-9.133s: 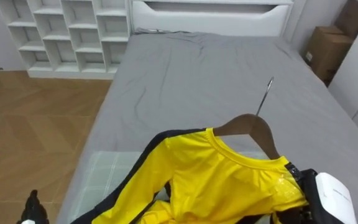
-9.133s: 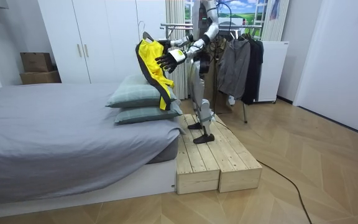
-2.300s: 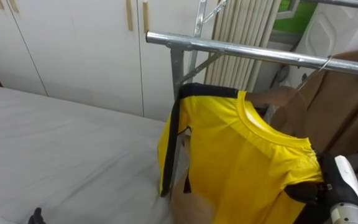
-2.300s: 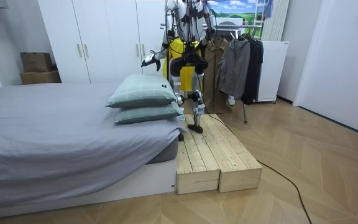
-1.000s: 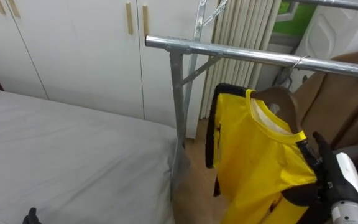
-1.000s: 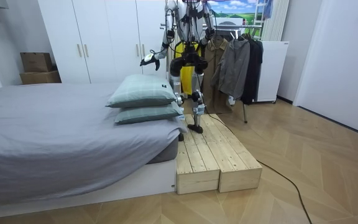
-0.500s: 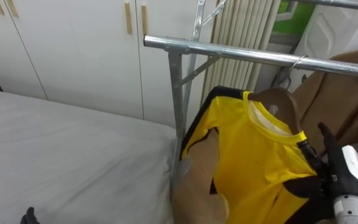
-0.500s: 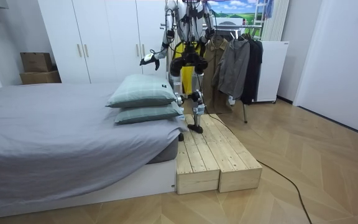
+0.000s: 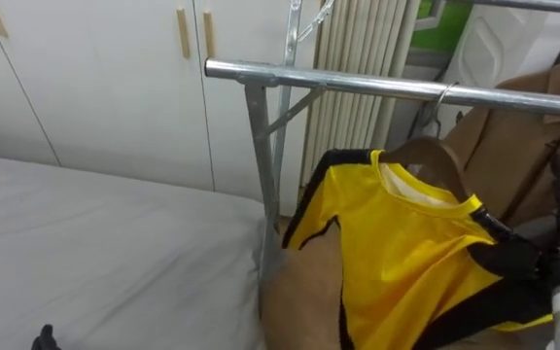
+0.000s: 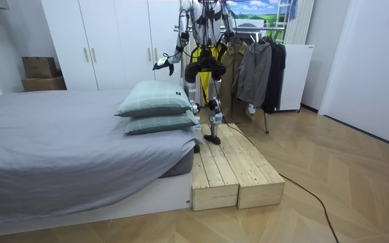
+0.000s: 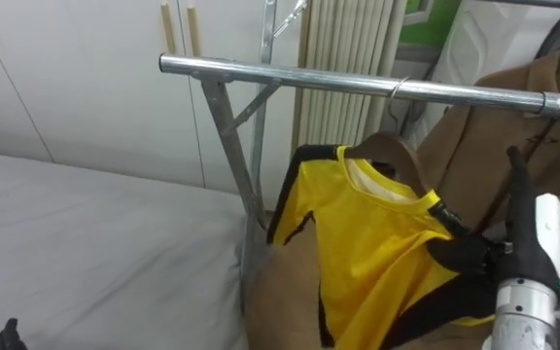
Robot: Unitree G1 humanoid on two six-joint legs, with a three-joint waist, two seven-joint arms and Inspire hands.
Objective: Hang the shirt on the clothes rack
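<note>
We find the yellow shirt (image 9: 406,253), hung on the rail (image 9: 358,85), just left of the right hand (image 11: 542,238); whether that hand grips it we cannot tell.

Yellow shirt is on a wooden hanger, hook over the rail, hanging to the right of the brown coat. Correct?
One thing is off: the shirt hangs to the left of the brown coat, not the right, as the left eye view shows. The rest holds: it is on a wooden hanger with the hook over the rail.
</note>
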